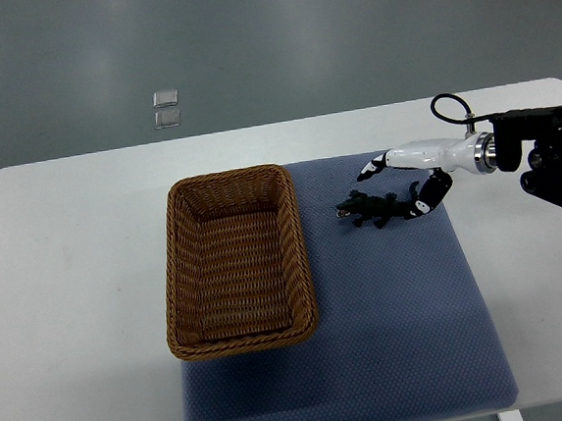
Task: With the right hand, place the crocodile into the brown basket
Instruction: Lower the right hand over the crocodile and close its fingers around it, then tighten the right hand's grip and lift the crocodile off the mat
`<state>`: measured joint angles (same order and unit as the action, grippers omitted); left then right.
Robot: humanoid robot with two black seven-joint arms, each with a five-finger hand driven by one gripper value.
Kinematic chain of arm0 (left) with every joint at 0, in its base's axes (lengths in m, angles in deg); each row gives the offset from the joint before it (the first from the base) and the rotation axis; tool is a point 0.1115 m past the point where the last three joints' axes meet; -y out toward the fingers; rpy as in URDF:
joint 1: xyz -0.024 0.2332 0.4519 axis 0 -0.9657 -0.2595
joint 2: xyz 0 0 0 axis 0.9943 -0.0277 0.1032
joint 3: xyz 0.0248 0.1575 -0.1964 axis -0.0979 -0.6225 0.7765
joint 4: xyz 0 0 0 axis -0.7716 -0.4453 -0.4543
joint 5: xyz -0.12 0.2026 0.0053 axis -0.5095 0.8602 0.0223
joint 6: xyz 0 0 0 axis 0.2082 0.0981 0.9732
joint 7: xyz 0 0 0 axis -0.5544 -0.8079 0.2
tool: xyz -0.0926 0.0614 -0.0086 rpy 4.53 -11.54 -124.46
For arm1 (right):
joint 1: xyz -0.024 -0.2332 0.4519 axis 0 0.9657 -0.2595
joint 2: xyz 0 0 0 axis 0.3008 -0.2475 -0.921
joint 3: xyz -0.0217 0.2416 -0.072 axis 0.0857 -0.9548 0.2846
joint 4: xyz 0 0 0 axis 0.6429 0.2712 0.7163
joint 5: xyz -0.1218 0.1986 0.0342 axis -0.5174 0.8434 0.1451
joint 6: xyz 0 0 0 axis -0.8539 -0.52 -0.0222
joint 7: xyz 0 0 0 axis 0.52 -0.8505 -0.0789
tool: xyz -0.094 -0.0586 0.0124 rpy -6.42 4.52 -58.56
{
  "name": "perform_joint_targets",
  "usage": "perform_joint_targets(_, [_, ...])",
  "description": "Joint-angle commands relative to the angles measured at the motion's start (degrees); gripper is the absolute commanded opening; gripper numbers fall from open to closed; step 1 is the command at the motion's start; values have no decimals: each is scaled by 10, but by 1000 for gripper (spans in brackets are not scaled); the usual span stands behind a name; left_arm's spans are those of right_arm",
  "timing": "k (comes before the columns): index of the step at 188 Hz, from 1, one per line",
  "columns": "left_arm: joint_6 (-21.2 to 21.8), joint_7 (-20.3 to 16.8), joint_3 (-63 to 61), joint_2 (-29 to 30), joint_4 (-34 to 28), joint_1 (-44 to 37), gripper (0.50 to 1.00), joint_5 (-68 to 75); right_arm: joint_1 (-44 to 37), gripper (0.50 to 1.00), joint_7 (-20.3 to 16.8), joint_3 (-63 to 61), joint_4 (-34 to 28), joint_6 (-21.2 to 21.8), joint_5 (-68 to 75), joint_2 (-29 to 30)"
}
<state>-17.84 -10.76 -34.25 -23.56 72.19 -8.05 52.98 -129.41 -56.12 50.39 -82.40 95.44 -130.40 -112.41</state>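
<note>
White tabletop (71, 288) w/ blue-grey mat (400, 338); grey floor (246, 36) beyond. On mat, crocodile (369, 209) lies just right of brown basket (172, 279). Farther right, right hand (422, 152): fingers spread, gripping nothing, one fingertip by its tail.

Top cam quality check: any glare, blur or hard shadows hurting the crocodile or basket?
Top view: light is even and diffuse, shadows are soft, and the only glare is faint patches on the floor. Top view: focus is sharp, the basket weave is crisp, and there is no motion blur on the right hand. Top view: the dark crocodile has clear contrast against the blue mat, so its outline is easy to read.
</note>
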Motion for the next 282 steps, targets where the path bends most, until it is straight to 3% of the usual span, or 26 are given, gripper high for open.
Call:
perform_joint_targets(1, [0, 0, 0, 0, 0, 0, 1000, 0, -8, 832, -1, 16, 3, -12, -4, 5])
perform_joint_targets(177, [0, 0, 0, 0, 0, 0, 1000, 0, -11, 825, -6, 44, 22, -24, -11, 41])
perform_joint_targets(282, [0, 0, 0, 0, 0, 0, 1000, 0, -21, 795, -4, 63, 33, -33, -11, 44])
